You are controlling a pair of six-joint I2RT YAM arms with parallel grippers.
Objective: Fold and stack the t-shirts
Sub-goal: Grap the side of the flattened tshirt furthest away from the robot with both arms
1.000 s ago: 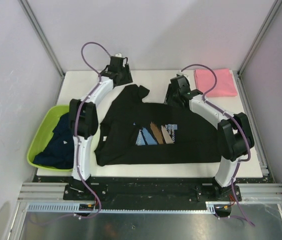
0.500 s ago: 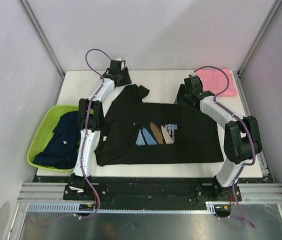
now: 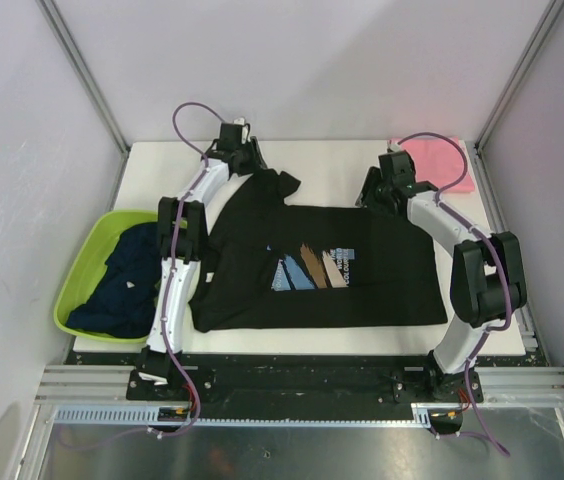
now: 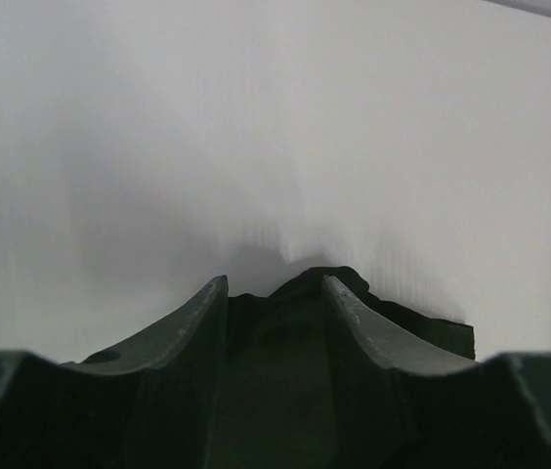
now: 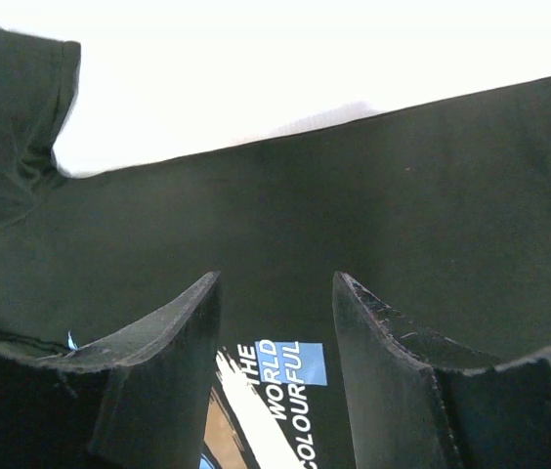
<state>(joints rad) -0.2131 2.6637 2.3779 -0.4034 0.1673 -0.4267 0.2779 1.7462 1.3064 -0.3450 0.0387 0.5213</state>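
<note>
A black t-shirt [image 3: 342, 285] with a blue, brown and white chest print [image 3: 314, 267] lies spread flat mid-table. My left gripper [image 3: 250, 163] sits low at the shirt's far-left sleeve. Its jaws stand apart in the left wrist view [image 4: 274, 283], with black cloth [image 4: 285, 337] lying between them. My right gripper [image 3: 372, 194] hovers over the shirt's far edge, open and empty. In the right wrist view [image 5: 275, 278] it looks down on the shirt [image 5: 373, 176] and its print [image 5: 280, 366]. A folded pink t-shirt [image 3: 440, 165] lies at the back right. Dark navy t-shirts [image 3: 122, 280] are heaped in the basin.
The lime-green basin [image 3: 80, 268] sits over the table's left edge. The white table [image 3: 322, 160] shows bare behind the black shirt. Grey walls and metal frame posts close the sides and back.
My right gripper has moved right and back along the shirt's far edge, toward the pink shirt. My left arm has straightened, its gripper shifting slightly at the sleeve. The black shirt has barely moved.
</note>
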